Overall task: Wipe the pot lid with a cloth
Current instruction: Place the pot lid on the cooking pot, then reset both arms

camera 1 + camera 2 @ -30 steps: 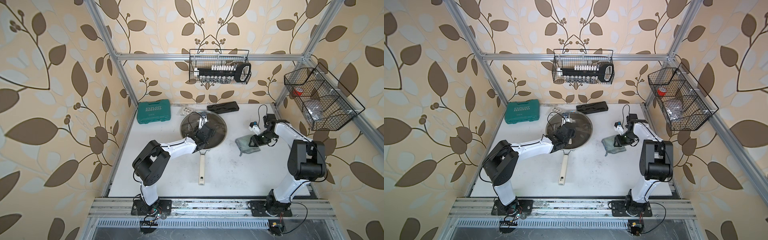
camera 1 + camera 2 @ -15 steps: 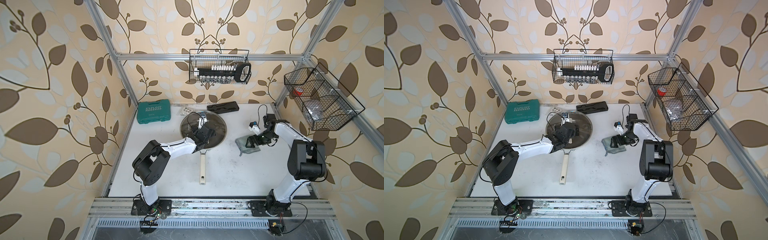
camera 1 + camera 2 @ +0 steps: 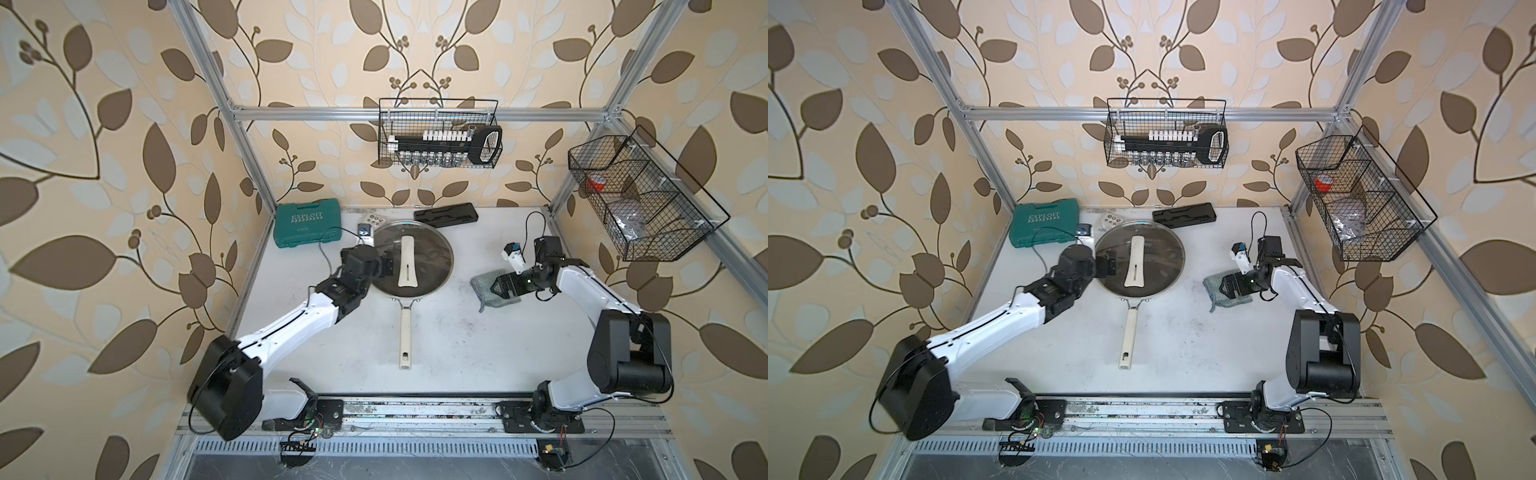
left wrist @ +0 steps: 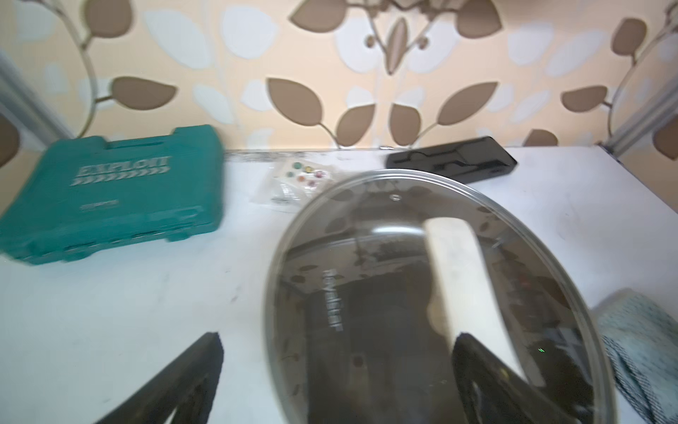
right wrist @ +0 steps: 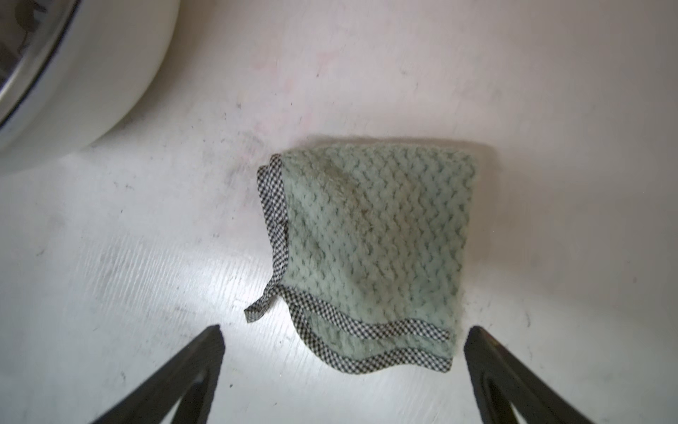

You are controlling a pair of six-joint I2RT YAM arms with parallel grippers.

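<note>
**Top views:** In both top views the pot lid (image 3: 434,253) (image 3: 1163,257) sits on the frying pan (image 3: 404,336) at the back middle of the worktop (image 3: 457,353), with its cream handle facing up. My left tool (image 3: 385,266) hangs at the lid's left edge, jaws spread wide and gripping nothing. My right tool (image 3: 498,286), also spread wide, hovers over the cloth (image 3: 480,286). The cloth lies on the worktop to the right of the pan, clear of the lid.

**Left wrist view:** The picture is blurred. The lid fills the space ahead of my left tool's jaws. One jaw crosses the end of the lid's handle, and I cannot tell whether it touches. A green case (image 4: 117,194) and a black case (image 4: 451,161) lie by the back wall.

**Right wrist view:** The cloth lies folded flat, its checked trim toward my right tool. It is just ahead of the open jaws, and neither jaw touches it.
</note>
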